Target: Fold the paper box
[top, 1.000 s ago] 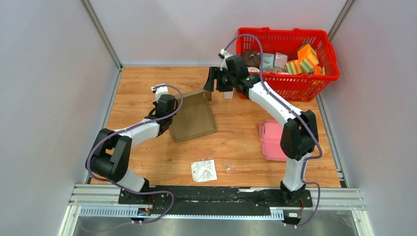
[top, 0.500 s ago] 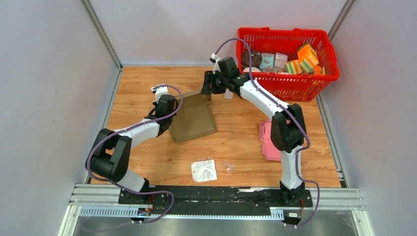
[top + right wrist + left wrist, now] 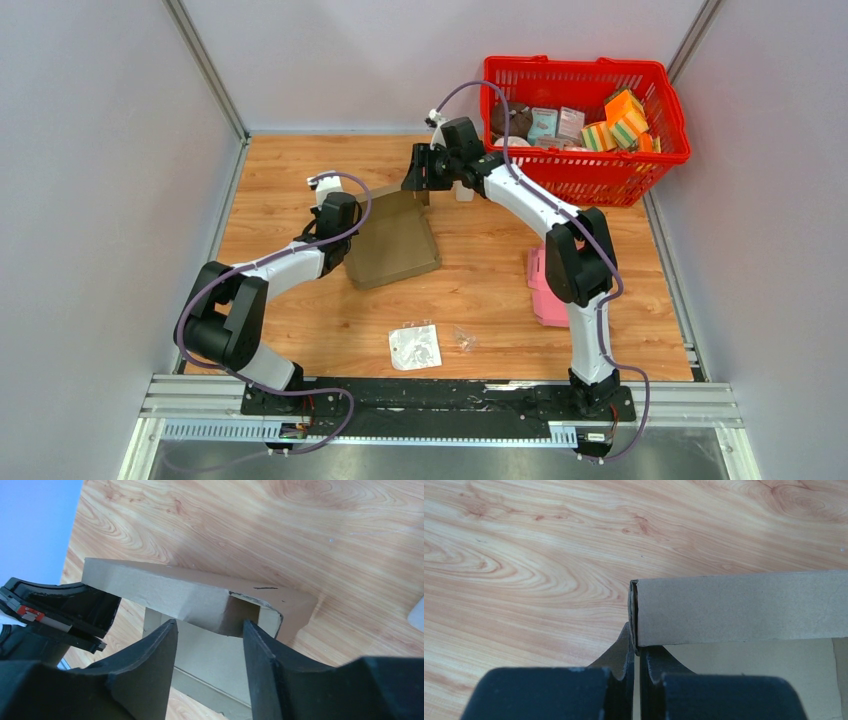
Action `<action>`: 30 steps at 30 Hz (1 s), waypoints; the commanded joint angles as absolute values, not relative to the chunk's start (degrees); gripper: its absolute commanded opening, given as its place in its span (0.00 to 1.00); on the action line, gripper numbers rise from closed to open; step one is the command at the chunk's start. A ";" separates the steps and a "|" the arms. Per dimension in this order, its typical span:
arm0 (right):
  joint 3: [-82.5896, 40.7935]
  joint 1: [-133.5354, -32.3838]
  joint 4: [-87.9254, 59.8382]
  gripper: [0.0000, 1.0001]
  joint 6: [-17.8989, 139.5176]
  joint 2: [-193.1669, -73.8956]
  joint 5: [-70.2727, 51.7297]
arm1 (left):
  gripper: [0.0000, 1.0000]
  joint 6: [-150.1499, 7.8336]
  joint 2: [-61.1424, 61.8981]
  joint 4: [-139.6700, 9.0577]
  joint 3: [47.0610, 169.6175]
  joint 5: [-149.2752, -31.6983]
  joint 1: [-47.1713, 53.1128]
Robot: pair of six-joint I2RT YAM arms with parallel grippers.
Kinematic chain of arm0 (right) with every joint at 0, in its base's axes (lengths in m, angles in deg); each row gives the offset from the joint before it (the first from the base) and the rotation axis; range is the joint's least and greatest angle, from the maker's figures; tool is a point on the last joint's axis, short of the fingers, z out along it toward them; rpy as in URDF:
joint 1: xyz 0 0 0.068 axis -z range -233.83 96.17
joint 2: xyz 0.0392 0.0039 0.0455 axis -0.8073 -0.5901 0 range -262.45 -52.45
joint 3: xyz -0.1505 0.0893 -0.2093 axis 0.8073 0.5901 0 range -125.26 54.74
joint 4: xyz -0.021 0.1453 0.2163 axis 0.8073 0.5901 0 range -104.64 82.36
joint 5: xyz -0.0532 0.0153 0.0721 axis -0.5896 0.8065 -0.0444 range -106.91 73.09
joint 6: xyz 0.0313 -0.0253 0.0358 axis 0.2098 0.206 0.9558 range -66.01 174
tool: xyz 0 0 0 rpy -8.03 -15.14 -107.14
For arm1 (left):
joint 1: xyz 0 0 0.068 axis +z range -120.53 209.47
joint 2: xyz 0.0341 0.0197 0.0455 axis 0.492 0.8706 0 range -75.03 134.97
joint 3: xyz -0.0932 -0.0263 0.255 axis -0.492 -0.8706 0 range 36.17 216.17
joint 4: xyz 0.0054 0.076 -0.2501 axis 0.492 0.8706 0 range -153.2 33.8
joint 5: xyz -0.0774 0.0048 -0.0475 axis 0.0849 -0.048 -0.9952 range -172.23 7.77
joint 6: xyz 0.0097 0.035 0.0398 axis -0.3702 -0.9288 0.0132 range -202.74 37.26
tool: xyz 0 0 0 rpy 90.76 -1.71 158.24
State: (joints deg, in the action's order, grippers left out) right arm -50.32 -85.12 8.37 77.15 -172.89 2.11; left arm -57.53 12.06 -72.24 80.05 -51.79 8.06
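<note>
My left pincer (image 3: 636,652) is pressed together on the paper box (image 3: 395,245), pinching the end of one raised side wall right at its corner; in the left wrist view that wall runs off to the right from between my fingers. My right pincer (image 3: 210,630) stands spread at the far corner of the box, beside the basket. The folded cardboard of that corner shows in the gap between its two fingers (image 3: 150,655), and I cannot tell whether either finger touches it.

The box lies on the wooden desk (image 3: 480,250) between my two arms, left of the middle. It is a shallow brown tray, open at the top, with its flat floor showing and its walls partly raised.

The red plastic basket (image 3: 590,175) sits at the far right corner of the desk. In it lie striped sponges (image 3: 625,120) in orange, yellow and green at the right, a couple of small packets (image 3: 558,122) in the middle and a dark round thing (image 3: 512,115) at the left.

A pink object (image 3: 550,285) lies by my right arm, and a white packet (image 3: 414,347) lies near the front edge.
</note>
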 commanded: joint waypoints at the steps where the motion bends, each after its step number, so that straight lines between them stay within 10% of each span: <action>1: -50.30 -84.68 4.96 0.56 78.96 -170.49 1.99 | 0.00 -57.16 10.93 -70.50 80.20 -52.52 8.20; 10: -51.70 -84.59 4.17 0.45 83.51 -172.86 3.92 | 0.00 -56.37 10.75 -70.85 79.94 -52.87 8.20; 17: -44.59 -83.54 -10.65 0.00 101.85 -173.74 8.56 | 0.00 -56.11 10.32 -70.50 79.94 -53.05 8.20; 22: -40.45 -83.10 -19.75 0.00 103.41 -172.51 9.10 | 0.00 -56.02 9.70 -70.06 79.85 -52.70 8.20; 25: -39.50 -83.62 -9.03 0.47 89.28 -169.01 2.10 | 0.00 -56.02 9.09 -69.97 79.50 -52.17 8.20; 30: -22.82 -86.87 -14.09 0.55 75.28 -158.11 -11.45 | 0.00 -56.19 8.47 -70.15 78.71 -52.08 8.20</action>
